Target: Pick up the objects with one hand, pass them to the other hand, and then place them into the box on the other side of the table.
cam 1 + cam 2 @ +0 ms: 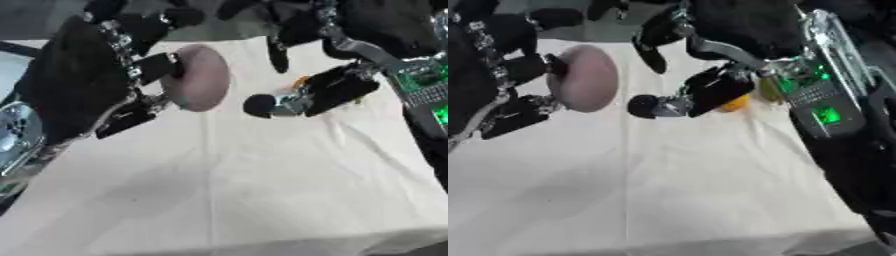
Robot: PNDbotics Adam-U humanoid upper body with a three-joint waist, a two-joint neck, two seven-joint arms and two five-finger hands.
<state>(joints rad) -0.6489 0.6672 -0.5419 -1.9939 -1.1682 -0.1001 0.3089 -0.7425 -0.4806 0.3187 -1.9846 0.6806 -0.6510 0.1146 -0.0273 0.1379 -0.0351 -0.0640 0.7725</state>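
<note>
At the far left edge of the left eye view, a shiny metallic part of the robot's left wrist is cut off by the frame. Just right of it, the robot's black left hand (131, 70) is raised above the cream cloth-covered table (262, 190), its fingers and thumb curled round a dull pink, rounded, ball-like object (199, 76). The pink object is off the cloth, held towards the middle of the table, which reads as just after the pass. What the pink object is made of, and its far face, are hard to make out.

Right of it, the black right hand (710, 90) is raised with fingers extended towards the pink object, one dark rounded fingertip (642, 106) near it but apart from it. It holds nothing, so the transfer looks already made.

Behind that hand a small orange thing (737, 103) lies on the cloth, mostly hidden; its shape cannot be told. Farther right, a green lit circuit board (815, 95) on the right forearm shows.
</note>
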